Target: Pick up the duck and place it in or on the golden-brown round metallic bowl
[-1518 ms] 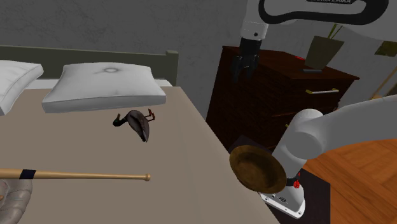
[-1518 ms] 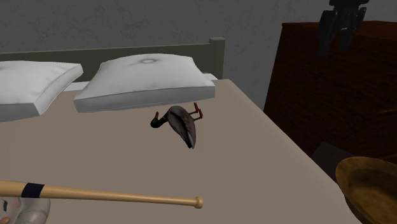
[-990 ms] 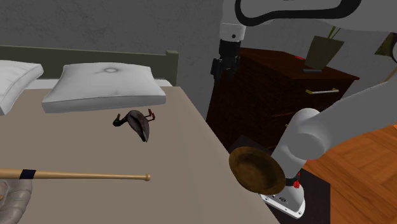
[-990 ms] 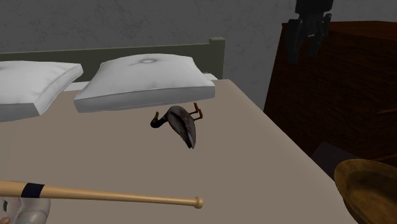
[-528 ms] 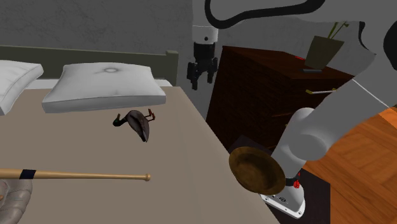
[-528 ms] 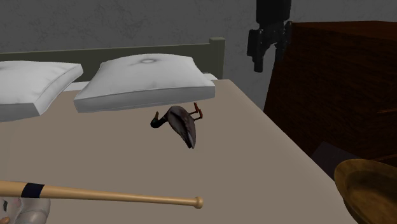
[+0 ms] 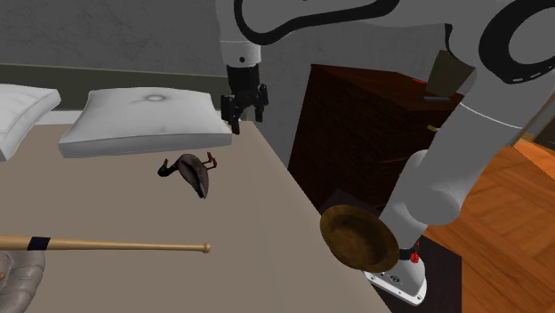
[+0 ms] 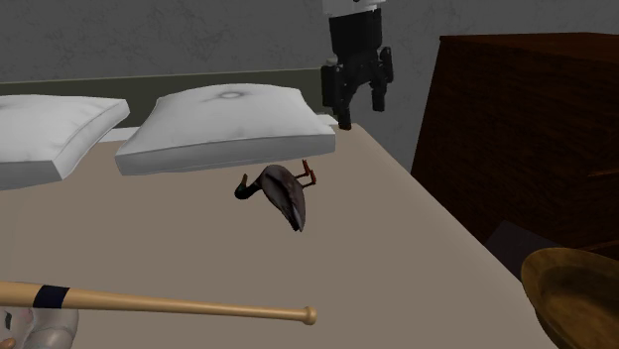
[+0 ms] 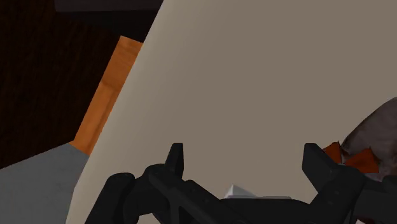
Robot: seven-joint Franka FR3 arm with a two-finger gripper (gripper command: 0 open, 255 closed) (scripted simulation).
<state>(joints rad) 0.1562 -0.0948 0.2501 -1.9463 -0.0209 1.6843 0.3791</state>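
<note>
The duck (image 7: 189, 171) is dark brown with a green head and orange feet. It lies tipped over on the beige bed (image 7: 133, 213), just in front of a white pillow (image 7: 147, 120). My gripper (image 7: 248, 120) hangs open and empty above the bed's far corner, behind the duck and toward the shoulder view's right. In the second exterior view the gripper (image 8: 361, 111) is above and behind the duck (image 8: 281, 195). From the wrist, the open gripper (image 9: 244, 153) looks down on bare bed, with the duck's feet and body (image 9: 375, 130) beside one finger. The golden-brown bowl (image 7: 358, 237) sits tilted by the stand.
A wooden baseball bat (image 7: 107, 243) lies across the bed's near side, with a grey object (image 7: 18, 276) at the corner. A second pillow (image 7: 22, 111) lies at the far left. A dark wooden dresser (image 7: 382, 124) stands beside the bed, and a headboard (image 7: 116, 78) behind it.
The arm has swung from over the dresser toward the shoulder view's left and come lower, ending over the bed's far corner near the duck. The fingers stayed open. Duck, bat and bowl have not moved.
</note>
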